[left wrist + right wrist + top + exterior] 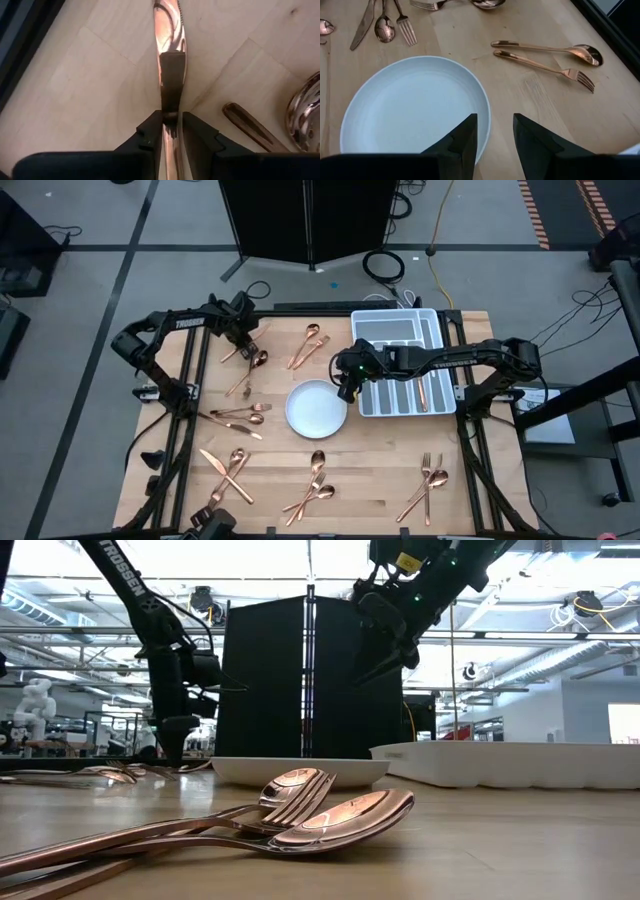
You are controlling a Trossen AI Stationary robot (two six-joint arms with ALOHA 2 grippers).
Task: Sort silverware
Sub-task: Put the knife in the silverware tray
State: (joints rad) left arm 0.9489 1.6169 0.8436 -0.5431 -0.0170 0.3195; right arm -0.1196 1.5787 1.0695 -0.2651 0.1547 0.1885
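The silverware is copper-coloured forks, spoons and knives lying in small groups on the wooden table. At the far left my left gripper (243, 332) points down, part open around a knife (170, 30) that lies flat on the wood, beside a spoon (305, 120). My right gripper (346, 388) hangs open in the air over the right rim of the round white plate (410, 110), between it and the white divided tray (400, 314); nothing is between its fingers (465, 140). One copper piece (422, 390) lies in a tray compartment. My left gripper has the knife's handle (171, 117) between its two fingers, one beside each long edge, just behind where the blade begins. The fingers come from above, pointing steeply down, and stand across the knife. The knife lies flat on the table, its serrated blade running away from the fingers.
Other groups of silverware lie at the far middle (310, 345), the left edge (240, 417), the near left (228, 472), the near middle (315, 485) and the near right (428, 485). A spoon (545, 48) and a fork (545, 65) lie past the plate.
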